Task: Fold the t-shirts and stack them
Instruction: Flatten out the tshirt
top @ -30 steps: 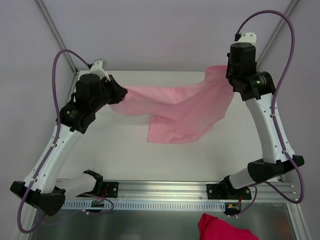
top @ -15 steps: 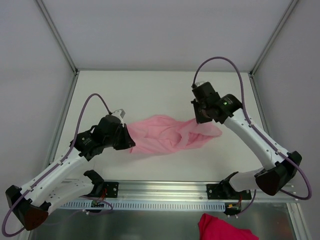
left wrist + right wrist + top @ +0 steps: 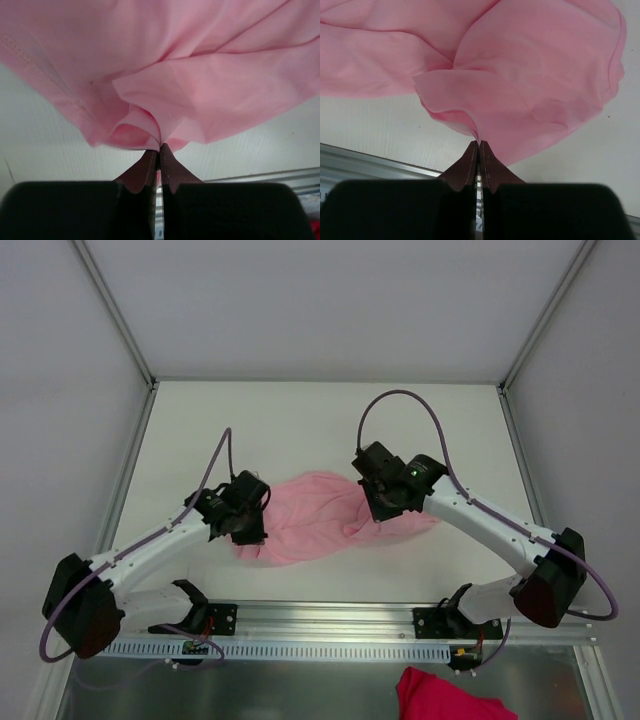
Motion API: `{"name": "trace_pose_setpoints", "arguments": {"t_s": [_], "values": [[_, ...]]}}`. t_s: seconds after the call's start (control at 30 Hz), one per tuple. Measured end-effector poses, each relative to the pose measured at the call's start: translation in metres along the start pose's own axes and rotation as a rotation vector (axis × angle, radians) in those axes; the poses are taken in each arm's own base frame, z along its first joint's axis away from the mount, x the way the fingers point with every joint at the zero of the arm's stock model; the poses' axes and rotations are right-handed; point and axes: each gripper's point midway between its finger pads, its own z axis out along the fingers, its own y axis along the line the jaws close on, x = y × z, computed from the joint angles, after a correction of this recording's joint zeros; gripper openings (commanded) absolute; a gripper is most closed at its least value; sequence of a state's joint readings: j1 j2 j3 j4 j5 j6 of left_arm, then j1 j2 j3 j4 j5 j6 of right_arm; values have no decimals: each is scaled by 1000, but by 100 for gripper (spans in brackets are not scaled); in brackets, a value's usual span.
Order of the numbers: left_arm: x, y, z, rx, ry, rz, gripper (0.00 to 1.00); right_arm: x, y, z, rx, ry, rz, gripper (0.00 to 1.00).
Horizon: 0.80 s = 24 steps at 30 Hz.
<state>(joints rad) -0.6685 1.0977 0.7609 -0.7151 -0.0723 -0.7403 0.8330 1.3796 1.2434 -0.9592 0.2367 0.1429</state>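
No text, label, brand, number or sign can be read in any of the three views. The pale-pink thin-fabric t-shirt (image 3: 300, 525) shows only plain cloth with a stitched hem. The small fittings on the grey metal rail (image 3: 330, 625) along the near edge of the table are too small to tell whether they bear any writing.
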Motion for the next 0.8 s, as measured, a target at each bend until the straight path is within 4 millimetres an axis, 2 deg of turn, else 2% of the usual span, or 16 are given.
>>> {"name": "trace_pose_setpoints", "arguments": {"t_s": [0.17,0.23,0.27,0.3,0.33,0.37,0.43,0.63,0.8], "values": [[-4,-2,43,-78,59,46,0,4,19,3,-21,1,-32,1],[-6,-4,53,-96,75,72,34,5,23,3,-26,-2,-37,1],[-10,-6,56,-97,69,84,47,6,24,2,-25,-3,-40,1],[-15,-8,58,-96,54,92,74,7,25,3,-24,-3,-43,1],[-20,-10,57,-93,38,100,85,8,25,3,-22,-1,-45,1],[-25,-13,54,-87,19,100,91,9,25,4,-20,-1,-47,1],[-36,-17,47,-74,-26,99,95,12,25,6,-14,5,-47,1],[-57,-22,8,-10,-170,79,90,22,22,14,3,32,-38,1],[-49,-14,-2,-4,-175,57,87,22,23,14,-1,28,-33,1]]}}
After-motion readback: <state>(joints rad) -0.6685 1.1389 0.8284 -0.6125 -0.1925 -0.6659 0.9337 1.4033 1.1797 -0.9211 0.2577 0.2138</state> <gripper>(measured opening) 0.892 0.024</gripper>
